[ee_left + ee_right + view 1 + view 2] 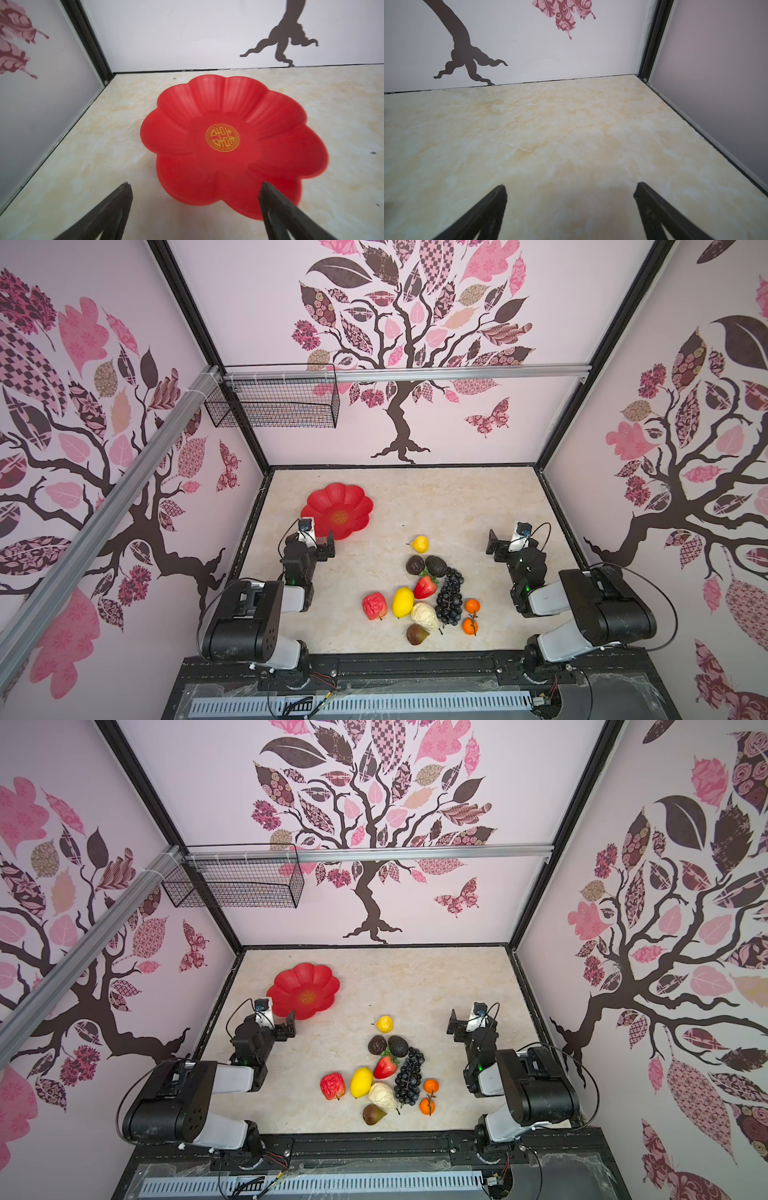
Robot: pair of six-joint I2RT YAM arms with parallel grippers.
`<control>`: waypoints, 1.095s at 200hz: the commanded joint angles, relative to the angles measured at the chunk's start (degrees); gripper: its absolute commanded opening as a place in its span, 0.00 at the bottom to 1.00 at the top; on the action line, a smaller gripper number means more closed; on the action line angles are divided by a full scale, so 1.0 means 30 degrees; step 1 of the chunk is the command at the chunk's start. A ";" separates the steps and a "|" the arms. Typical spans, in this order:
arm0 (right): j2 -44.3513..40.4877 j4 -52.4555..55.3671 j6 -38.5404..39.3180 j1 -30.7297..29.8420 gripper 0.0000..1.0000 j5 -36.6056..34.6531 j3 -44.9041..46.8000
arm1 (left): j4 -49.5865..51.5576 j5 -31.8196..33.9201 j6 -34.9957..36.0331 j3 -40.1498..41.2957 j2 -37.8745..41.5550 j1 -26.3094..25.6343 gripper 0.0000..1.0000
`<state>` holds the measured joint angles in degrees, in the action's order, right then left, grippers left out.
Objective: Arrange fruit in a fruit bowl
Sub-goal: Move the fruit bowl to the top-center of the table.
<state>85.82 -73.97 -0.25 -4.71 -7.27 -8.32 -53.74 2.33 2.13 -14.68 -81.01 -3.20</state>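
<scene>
Enclosure: three pale walls [540,427] with tree decals [399,414], black frame posts [195,319] at the back corners, and an aluminium rail [415,372] across the back carrying a black wire basket [274,406] high at far left. The floor is a cream marble-look tabletop [457,497] with a black edge strip [399,466] along the walls. The red flower-shaped fruit bowl [336,497] sits far left near the side wall, holding only its gold centre mark [222,137]. The fruit [428,597] lies clustered at centre toward the front edge: yellow pear [419,544] farthest back, red apple [374,605] leftmost, two oranges [472,606] rightmost, grape bunch [449,601] beside them. The left gripper [195,185], jaws wide apart and empty, hangs at the bowl's near rim; contact is unclear. The right gripper [570,186], likewise spread and empty, faces open marble running to the back-right corner.
</scene>
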 commanded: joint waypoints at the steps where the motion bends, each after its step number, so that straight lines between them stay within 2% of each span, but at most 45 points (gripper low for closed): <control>1: -0.2323 -0.0057 0.0942 -0.0701 1.00 0.0035 0.0325 | 0.0499 0.1289 0.0450 0.0558 0.2329 -0.0408 0.98; 10: -0.3433 0.1001 0.1027 -0.0799 1.00 0.0228 0.0297 | 0.0449 0.1592 0.0561 0.0984 0.3197 -0.0638 0.98; 24: -0.5269 0.2876 0.1083 -0.0988 1.00 0.0487 -0.0011 | 0.0939 0.2995 0.1306 0.1157 0.4580 -0.1900 0.98; 48: -0.7870 0.5673 -0.0152 -0.1118 1.00 0.2038 -0.1100 | 0.4584 0.4774 0.2052 0.0108 0.7546 -0.4871 0.98; 63: -0.9027 0.8187 -0.1480 -0.1155 1.00 0.3383 -0.2470 | 0.6402 0.5266 0.1160 -0.0666 0.9497 -0.6608 0.98; 79: -0.9834 1.1047 -0.3802 -0.1155 1.00 0.4490 -0.4184 | 0.8786 0.4729 -0.1443 -0.1797 1.1404 -0.7835 0.98; 99: -1.0828 1.6025 -0.6428 -0.1155 1.00 0.4987 -0.6641 | 1.1817 0.4437 -0.6424 -0.3494 1.2920 -0.7927 0.98; 114: -1.1618 1.8991 -0.7480 -0.1155 1.00 0.4969 -0.7834 | 1.5527 0.5909 -0.9869 -0.4950 1.3652 -0.7915 0.98; 129: -1.2592 2.0610 -0.8114 -0.1136 1.00 0.4785 -0.8182 | 1.8893 0.7608 -1.2424 -0.6110 1.4216 -0.7901 0.98; 139: -1.3323 2.1590 -0.8909 -0.1125 1.00 0.4434 -0.8182 | 2.1673 0.7997 -1.3906 -0.6853 1.4738 -0.7898 0.98; 154: -1.4552 2.2800 -1.0696 -0.1098 1.00 0.3753 -0.7841 | 2.1610 0.6346 -1.3357 -0.6692 1.5307 -0.7897 0.98; 181: -1.5724 2.2416 -1.0778 -0.1068 1.00 0.6247 -0.7160 | 2.0924 0.4933 -1.4132 -0.6390 1.5085 -0.7767 0.98; 206: -1.5618 2.4519 -1.0251 -0.1067 1.00 0.5847 -0.7888 | 2.3064 0.5516 -1.3964 -0.8115 1.2933 -0.7663 0.98; 219: -1.5427 2.5534 -0.9914 -0.1067 1.00 0.5539 -0.8271 | 2.4041 0.5072 -1.2933 -0.9486 1.1090 -0.7663 0.98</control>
<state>39.07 -5.26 -30.30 -7.86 9.26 -30.00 10.87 18.96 -38.13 -35.73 -41.12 -26.48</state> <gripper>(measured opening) 0.995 0.982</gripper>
